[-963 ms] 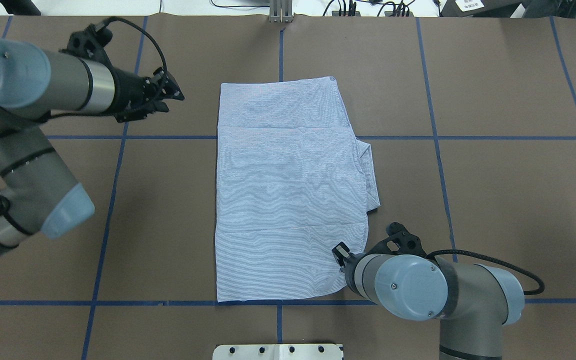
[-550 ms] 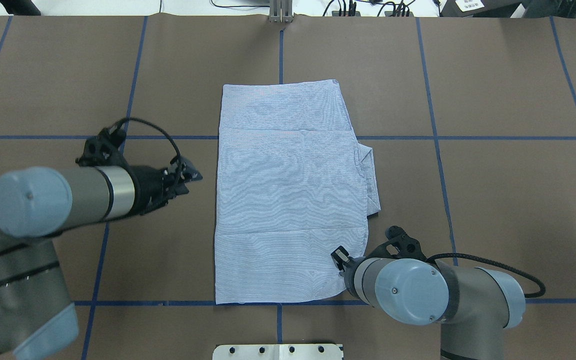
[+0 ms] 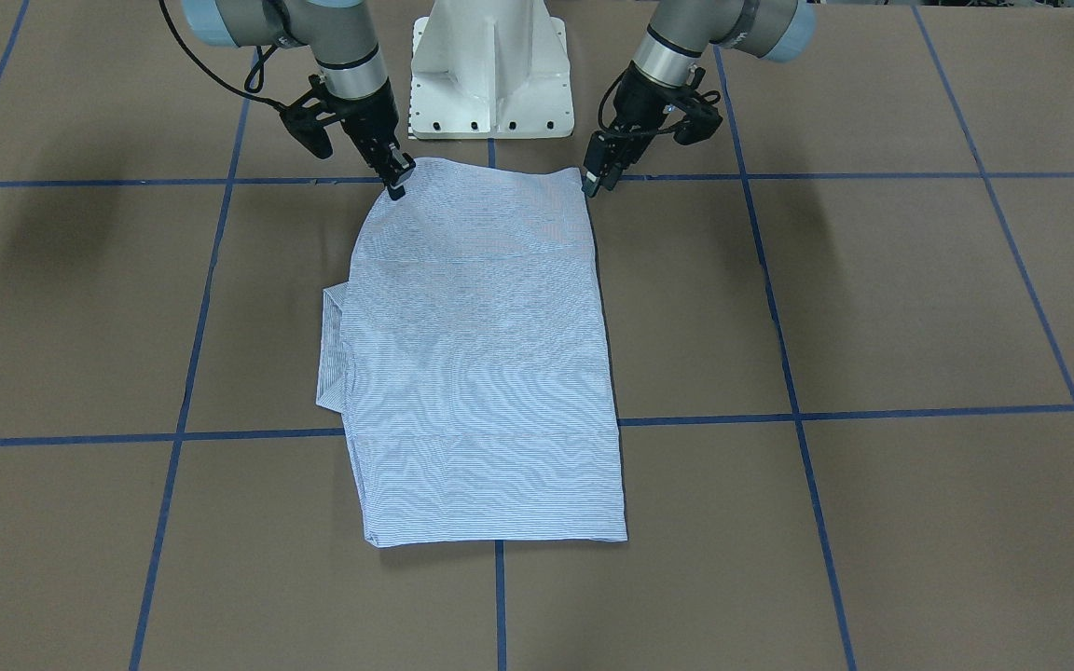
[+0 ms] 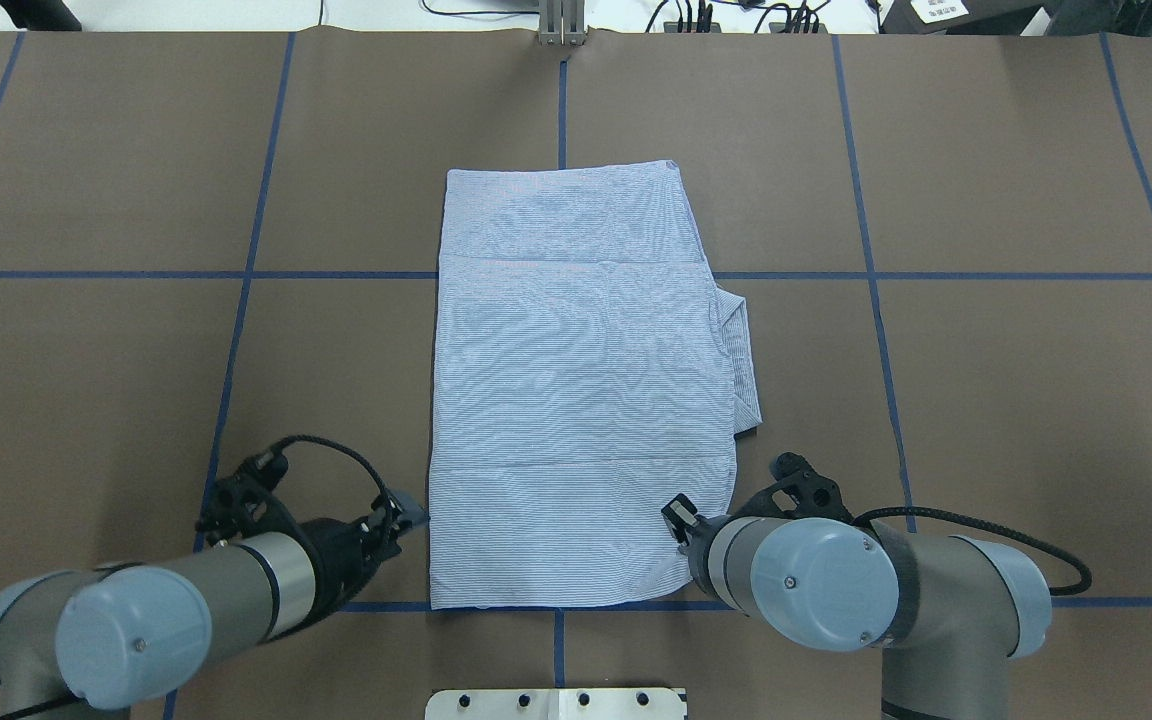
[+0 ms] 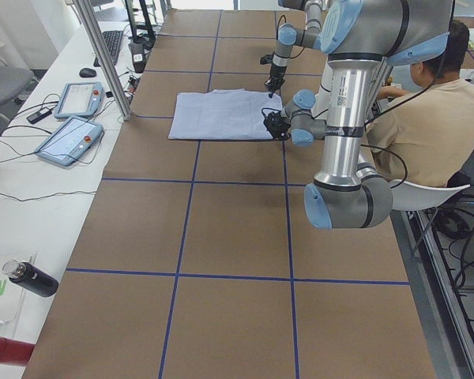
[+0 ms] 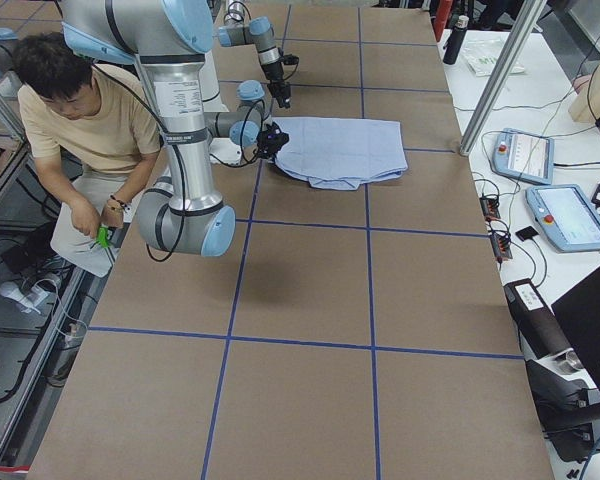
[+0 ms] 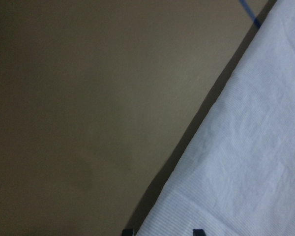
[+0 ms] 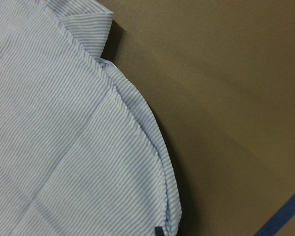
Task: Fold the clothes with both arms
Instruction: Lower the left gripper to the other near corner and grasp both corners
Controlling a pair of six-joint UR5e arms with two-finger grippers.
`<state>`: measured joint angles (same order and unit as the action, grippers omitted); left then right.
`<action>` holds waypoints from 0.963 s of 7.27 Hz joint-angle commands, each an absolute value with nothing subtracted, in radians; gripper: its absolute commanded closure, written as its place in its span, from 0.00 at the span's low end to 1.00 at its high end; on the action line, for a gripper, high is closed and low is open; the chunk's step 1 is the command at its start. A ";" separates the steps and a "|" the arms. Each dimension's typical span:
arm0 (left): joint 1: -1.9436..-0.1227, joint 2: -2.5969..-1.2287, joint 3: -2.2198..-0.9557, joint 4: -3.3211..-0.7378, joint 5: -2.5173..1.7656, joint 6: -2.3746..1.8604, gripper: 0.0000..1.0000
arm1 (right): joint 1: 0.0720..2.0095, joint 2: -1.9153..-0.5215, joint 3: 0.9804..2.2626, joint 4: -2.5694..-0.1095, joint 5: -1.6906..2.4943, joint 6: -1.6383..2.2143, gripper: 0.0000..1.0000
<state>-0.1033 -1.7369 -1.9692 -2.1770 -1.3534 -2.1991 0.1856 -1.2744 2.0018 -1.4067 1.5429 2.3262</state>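
Note:
The light blue striped shirt [image 4: 576,380] lies folded into a long rectangle in the middle of the brown table, with a collar flap sticking out on its right side [image 4: 741,350]. My left gripper [image 4: 411,515] sits low at the shirt's near left corner [image 3: 593,182]. In the left wrist view it [image 7: 162,232] is open, its two tips either side of the cloth's edge. My right gripper [image 3: 395,182] is at the near right corner, mostly hidden under its arm in the overhead view. Its tip [image 8: 159,231] is shut on the shirt's curved hem [image 8: 137,123].
The white pedestal base [image 3: 490,84] stands just behind the shirt's near edge. A person [image 5: 426,103] sits behind the robot. Two teach pendants [image 5: 71,138] and a bottle [image 5: 31,278] lie on the white side bench. Blue tape lines [image 4: 236,330] grid the table.
My left arm has swung from the table's far left back toward the robot, down to the shirt's near left corner. The right arm and the shirt have stayed put.

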 commanded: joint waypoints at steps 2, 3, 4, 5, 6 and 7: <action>-0.051 -1.793 -1.901 -2.178 -1.330 -2.223 0.46 | 0.186 -1.270 2.002 -1.407 1.543 2.326 1.00; -0.051 -1.795 -1.904 -2.178 -1.328 -2.224 0.54 | 0.186 -1.272 2.002 -1.407 1.543 2.327 1.00; -0.051 -1.795 -1.905 -2.178 -1.327 -2.229 0.81 | 0.186 -1.275 2.008 -1.407 1.543 2.326 1.00; -0.051 -1.793 -1.905 -2.178 -1.327 -2.232 1.00 | 0.186 -1.275 2.009 -1.407 1.543 2.327 1.00; -0.051 -1.793 -1.908 -2.178 -1.327 -2.233 1.00 | 0.187 -1.275 2.011 -1.407 1.543 2.326 1.00; -0.052 -1.793 -1.931 -2.178 -1.328 -2.232 1.00 | 0.187 -1.275 2.011 -1.407 1.543 2.327 1.00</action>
